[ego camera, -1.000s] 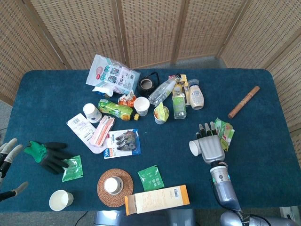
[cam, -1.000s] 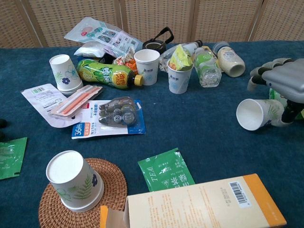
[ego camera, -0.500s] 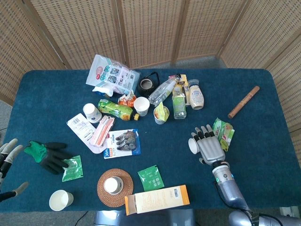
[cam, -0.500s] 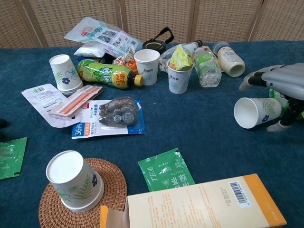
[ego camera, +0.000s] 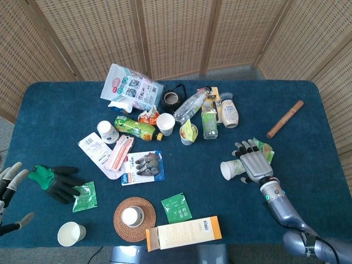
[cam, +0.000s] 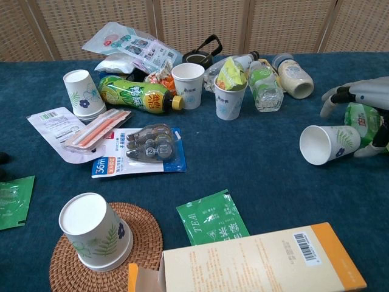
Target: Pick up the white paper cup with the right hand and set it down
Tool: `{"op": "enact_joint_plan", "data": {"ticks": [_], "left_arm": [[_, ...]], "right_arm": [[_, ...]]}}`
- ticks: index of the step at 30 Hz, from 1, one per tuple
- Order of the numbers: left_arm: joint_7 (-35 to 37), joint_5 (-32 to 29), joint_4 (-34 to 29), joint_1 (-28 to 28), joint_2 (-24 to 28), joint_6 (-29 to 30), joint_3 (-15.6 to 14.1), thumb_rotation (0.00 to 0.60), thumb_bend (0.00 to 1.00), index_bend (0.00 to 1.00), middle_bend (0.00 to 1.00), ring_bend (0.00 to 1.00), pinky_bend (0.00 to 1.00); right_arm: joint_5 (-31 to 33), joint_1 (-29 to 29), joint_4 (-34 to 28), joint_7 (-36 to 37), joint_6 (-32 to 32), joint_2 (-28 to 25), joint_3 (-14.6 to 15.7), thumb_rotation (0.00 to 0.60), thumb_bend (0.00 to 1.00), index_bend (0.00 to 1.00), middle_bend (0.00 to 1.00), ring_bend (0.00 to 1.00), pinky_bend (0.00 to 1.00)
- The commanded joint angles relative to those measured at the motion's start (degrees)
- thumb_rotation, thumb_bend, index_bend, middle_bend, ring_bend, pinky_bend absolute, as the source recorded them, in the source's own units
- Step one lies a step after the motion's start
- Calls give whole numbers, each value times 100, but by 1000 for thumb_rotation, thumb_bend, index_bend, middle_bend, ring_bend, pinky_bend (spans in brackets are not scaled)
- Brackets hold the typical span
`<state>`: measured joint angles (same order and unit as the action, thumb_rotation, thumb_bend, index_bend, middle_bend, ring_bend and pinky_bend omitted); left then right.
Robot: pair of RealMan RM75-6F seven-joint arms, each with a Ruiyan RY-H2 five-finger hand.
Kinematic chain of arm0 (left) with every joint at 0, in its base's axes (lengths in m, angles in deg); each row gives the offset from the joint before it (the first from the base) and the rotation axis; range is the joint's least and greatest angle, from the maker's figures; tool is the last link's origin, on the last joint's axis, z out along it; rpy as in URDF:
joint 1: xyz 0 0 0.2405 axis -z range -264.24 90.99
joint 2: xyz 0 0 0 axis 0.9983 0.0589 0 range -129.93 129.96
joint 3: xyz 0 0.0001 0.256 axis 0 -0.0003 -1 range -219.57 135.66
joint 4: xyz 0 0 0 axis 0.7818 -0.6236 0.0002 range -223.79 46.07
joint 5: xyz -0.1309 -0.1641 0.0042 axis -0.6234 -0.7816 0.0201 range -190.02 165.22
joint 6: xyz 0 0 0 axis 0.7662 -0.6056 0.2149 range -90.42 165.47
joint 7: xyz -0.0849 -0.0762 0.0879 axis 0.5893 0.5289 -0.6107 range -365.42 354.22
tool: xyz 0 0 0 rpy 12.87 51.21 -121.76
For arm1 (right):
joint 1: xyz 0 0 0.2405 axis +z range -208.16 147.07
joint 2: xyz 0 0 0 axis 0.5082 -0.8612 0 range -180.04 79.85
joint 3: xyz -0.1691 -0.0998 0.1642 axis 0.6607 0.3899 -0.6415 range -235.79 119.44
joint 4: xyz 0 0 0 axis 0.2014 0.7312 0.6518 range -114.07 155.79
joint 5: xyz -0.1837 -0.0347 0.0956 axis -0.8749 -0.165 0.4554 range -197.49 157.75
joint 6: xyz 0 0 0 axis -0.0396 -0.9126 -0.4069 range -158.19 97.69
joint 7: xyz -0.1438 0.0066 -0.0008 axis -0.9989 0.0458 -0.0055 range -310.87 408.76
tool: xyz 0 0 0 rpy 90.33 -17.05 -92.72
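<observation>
The white paper cup (ego camera: pixel 232 168) (cam: pixel 327 144) lies tipped on its side on the blue table (ego camera: pixel 308 110) (cam: pixel 255 164), its open mouth turned toward nine o'clock, sitting at about four o'clock from the middle of the cloth. The right hand (ego camera: pixel 254 163) (cam: pixel 360 97) hovers just at the cup's three o'clock side, fingers spread and reaching over the cup's closed end; from where I stand nothing is clasped, and whether a fingertip brushes the cup wall I cannot tell. A green snack packet (ego camera: pixel 265 149) (cam: pixel 363 123) rests under the hand, toward one o'clock of the cup.

The left hand (ego camera: pixel 7 190) shows only at the table's eight o'clock edge in the head view, fingers apart and holding nothing. Near it, toward three o'clock, lies a black and green glove (ego camera: pixel 58 181).

Toward seven o'clock of the table a second cup stands upside down on a woven coaster (ego camera: pixel 135 219) (cam: pixel 106 258), and an orange-edged box (ego camera: pixel 184 232) (cam: pixel 261 261) lies at its three o'clock. A wooden stick (ego camera: pixel 285 119) rests well apart at two o'clock
</observation>
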<state>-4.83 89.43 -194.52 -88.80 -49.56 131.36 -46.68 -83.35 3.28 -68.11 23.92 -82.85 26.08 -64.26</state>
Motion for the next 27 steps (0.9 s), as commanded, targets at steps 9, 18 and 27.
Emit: {"op": "enact_joint_plan", "data": {"ticks": [9,18,27], "left_arm": [[-57,-8,-16,19,-19,-63,-9,600,218,0,0,0,0],[-75,-36,-24,31,-25,-97,-8,600,218,0,0,0,0],[-123,-54,-35,39,-41,-123,-5,600,218,0,0,0,0]], "right_arm": [[-170,61,438,436,211,113,114,600,165,282,0,0,0],[-169,91,683,648,280,216,117,600,154,312,0,0,0],[-136,99,886,828,358,306,127,600,209,377,0,0,0]]}}
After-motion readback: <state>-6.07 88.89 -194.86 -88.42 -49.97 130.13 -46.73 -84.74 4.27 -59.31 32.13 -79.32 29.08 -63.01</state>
